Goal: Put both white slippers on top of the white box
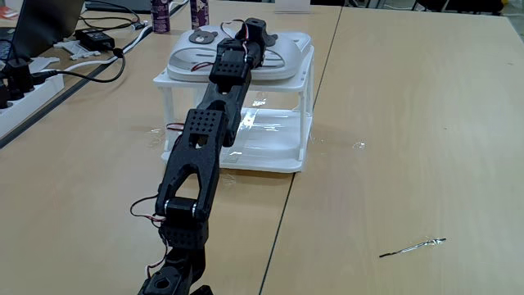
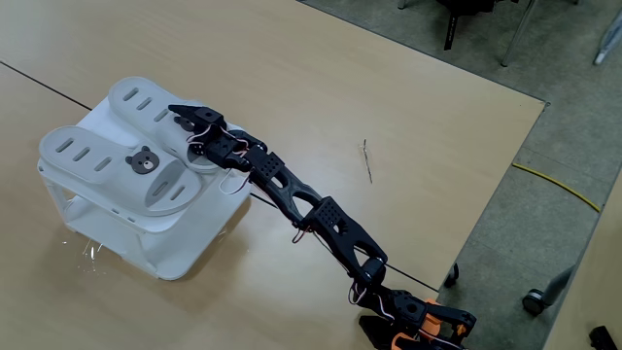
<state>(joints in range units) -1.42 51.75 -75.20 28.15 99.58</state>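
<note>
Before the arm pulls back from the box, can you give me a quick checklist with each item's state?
1. Both white slippers on top of the white box: ok.
2. Slippers side by side, within the top's edges: ok.
3. Box upright on the table: ok.
4. Gripper fingers open: ok; free of the slipper: cannot tell.
5. Retreat path over the table bare of obstacles: ok.

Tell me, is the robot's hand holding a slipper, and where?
Can't tell. The hand sits at the bear face on the second slipper on the box, and its fingers are part open, but whether they touch or grip it doesn't show.
</note>
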